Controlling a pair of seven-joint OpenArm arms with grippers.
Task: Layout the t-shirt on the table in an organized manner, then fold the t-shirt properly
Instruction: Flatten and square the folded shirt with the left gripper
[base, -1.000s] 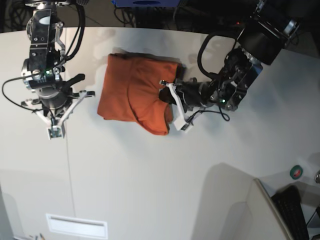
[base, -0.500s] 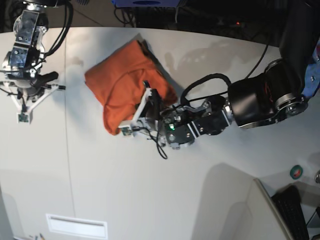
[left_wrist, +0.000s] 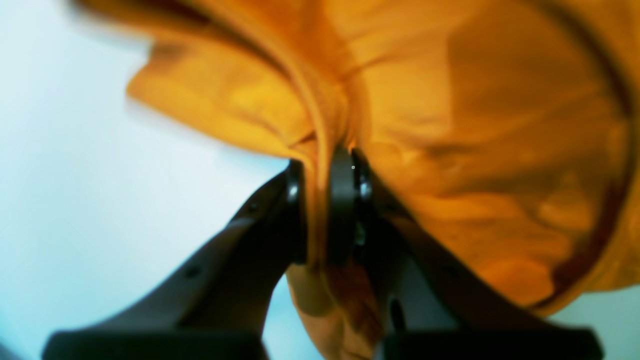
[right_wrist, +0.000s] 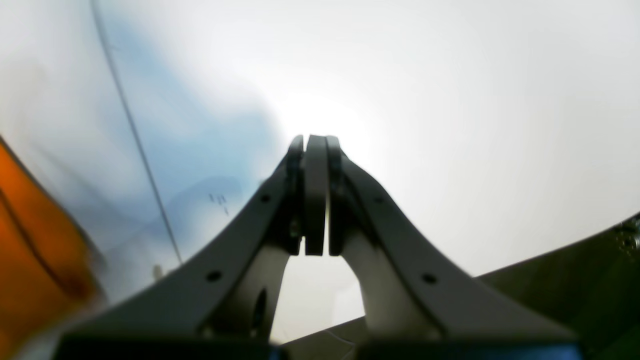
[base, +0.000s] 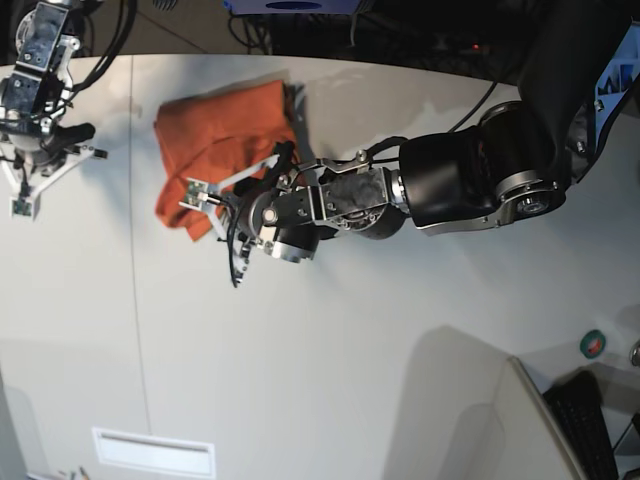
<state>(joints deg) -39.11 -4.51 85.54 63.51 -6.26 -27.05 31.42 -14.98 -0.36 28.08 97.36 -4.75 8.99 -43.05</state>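
Cloth is pinched between the two dark pads of the left claw (left_wrist: 322, 210): a bunched ridge of the orange t-shirt (base: 215, 140) runs straight up out of that grip, with folds spilling to either side of it. From overhead the garment lies folded on the white surface (base: 330, 380), fanning away beyond the left claw's tips, while the arm stretches long across the middle of the surface. The right claw (right_wrist: 315, 195) is clenched on nothing, pads pressed together over bare surface; the t-shirt shows only as an orange edge far off to its left side.

By my reading, the folding step is in hand, not the laying-out: the shirt is a folded block, with only the part near the left claw rumpled. The next move calls for drawing the gripped ridge outward to pull slack from the block, then letting go, and the idle right claw would need to take an opposite edge so the cloth can be tensioned flat.
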